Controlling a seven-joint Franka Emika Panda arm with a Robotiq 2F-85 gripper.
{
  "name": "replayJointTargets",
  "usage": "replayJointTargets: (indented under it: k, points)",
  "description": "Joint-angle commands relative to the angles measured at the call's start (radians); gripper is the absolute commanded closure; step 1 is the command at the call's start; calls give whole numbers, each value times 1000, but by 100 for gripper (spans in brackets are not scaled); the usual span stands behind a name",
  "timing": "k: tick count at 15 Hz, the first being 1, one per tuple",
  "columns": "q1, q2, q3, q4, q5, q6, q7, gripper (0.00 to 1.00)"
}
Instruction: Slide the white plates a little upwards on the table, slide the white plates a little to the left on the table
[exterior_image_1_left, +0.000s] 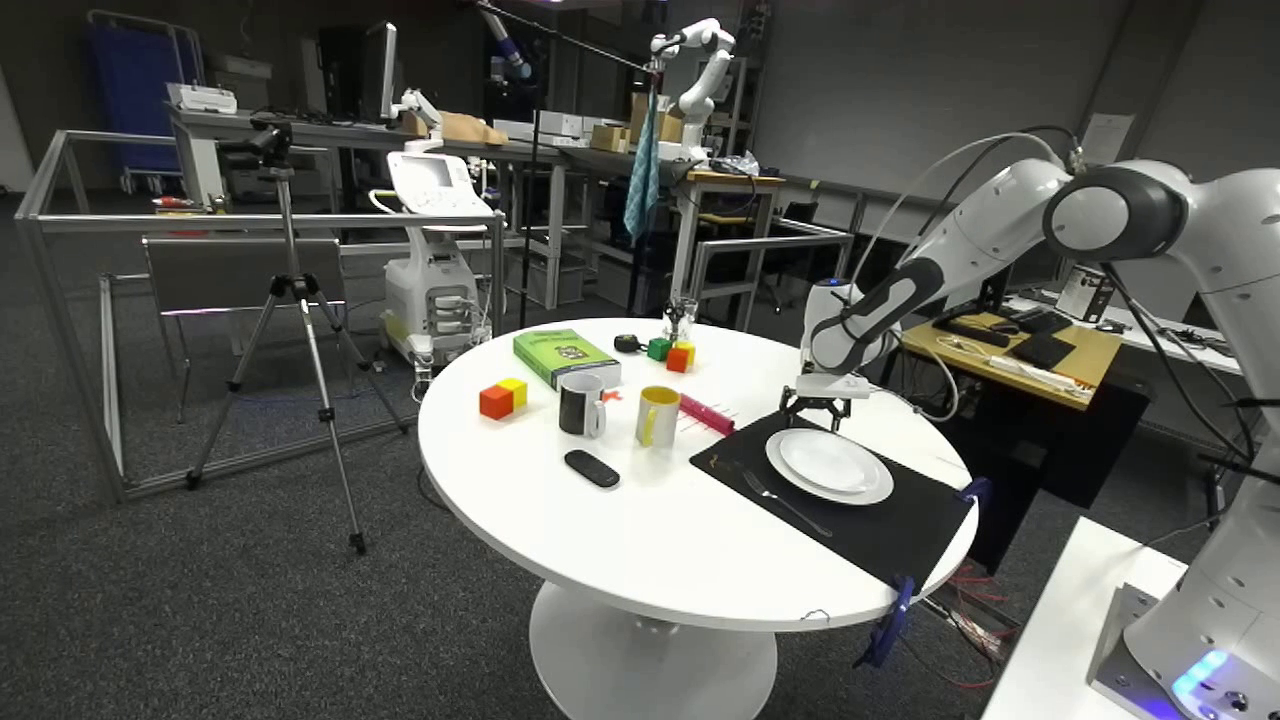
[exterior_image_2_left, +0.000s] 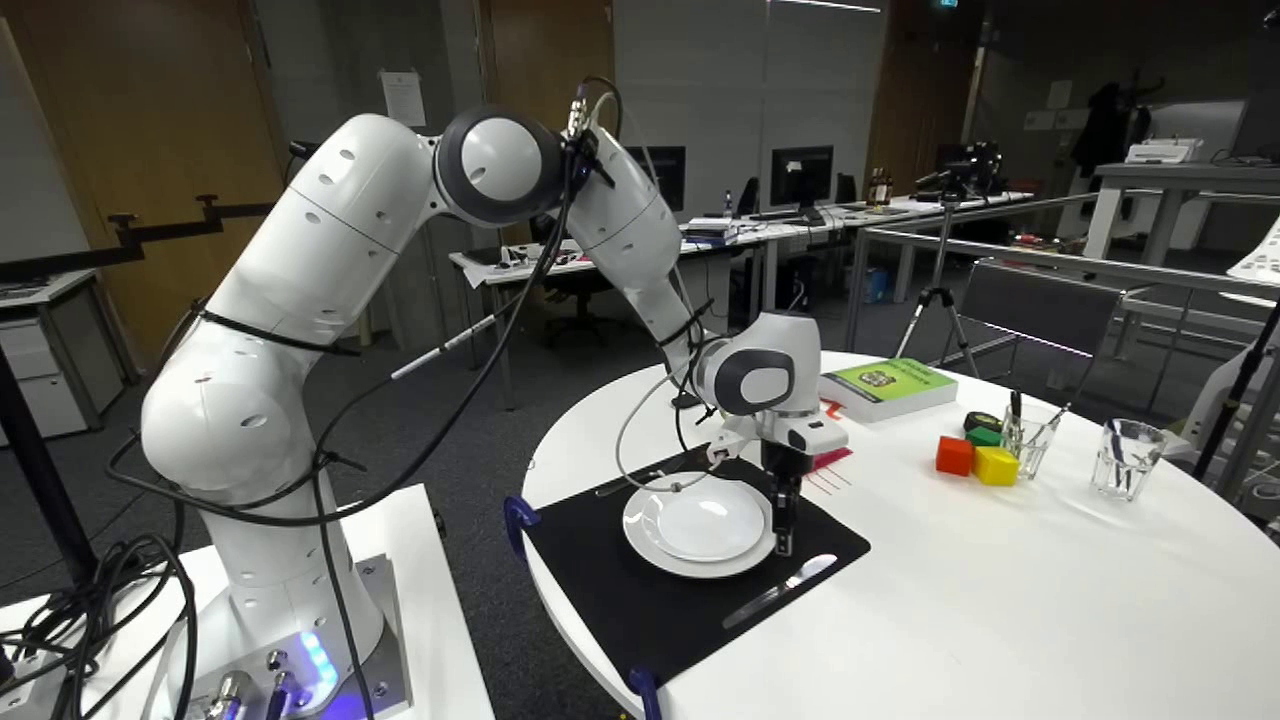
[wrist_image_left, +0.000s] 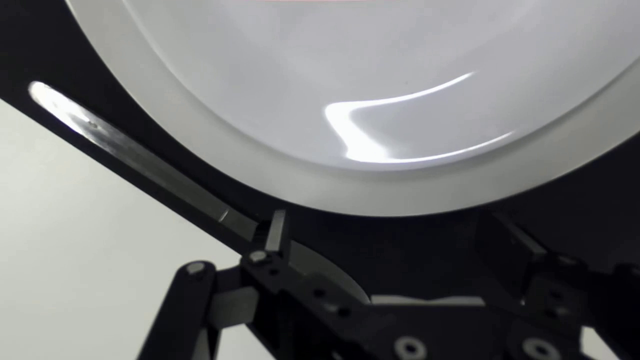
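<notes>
White plates look rigid, slick, probably brittle: push gently, low on the wider one's rim. End effector spread wide, nothing held, just beside.

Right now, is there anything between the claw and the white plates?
Part of the knife: in the wrist view, black mat and some of the knife show between the open claw and the white plates. The knife lies at one side of that gap, running partly beneath the claw.

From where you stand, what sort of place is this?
Probably a robotics lab: the background of an exterior view shows another white jointed robot arm, a white medical-looking console and a silver three-legged tripod.
</notes>
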Motion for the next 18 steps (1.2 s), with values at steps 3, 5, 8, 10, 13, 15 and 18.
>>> replayJointTargets:
  k: [3,5,8,10,13,15,18]
  points:
    - [22,-58,-49,-29,-64,0,-68,0]
    - [21,-94,-48,-54,-76,17,-103,0]
    - [23,-158,-39,-89,-77,50,-143,0]
    - [28,-208,-32,-118,-74,62,-168,0]
    - [34,-288,-18,-169,-71,57,-203,0]
    - [37,-347,-8,-213,-75,45,-224,0]
    - [52,-438,-2,-293,-96,35,-240,0]
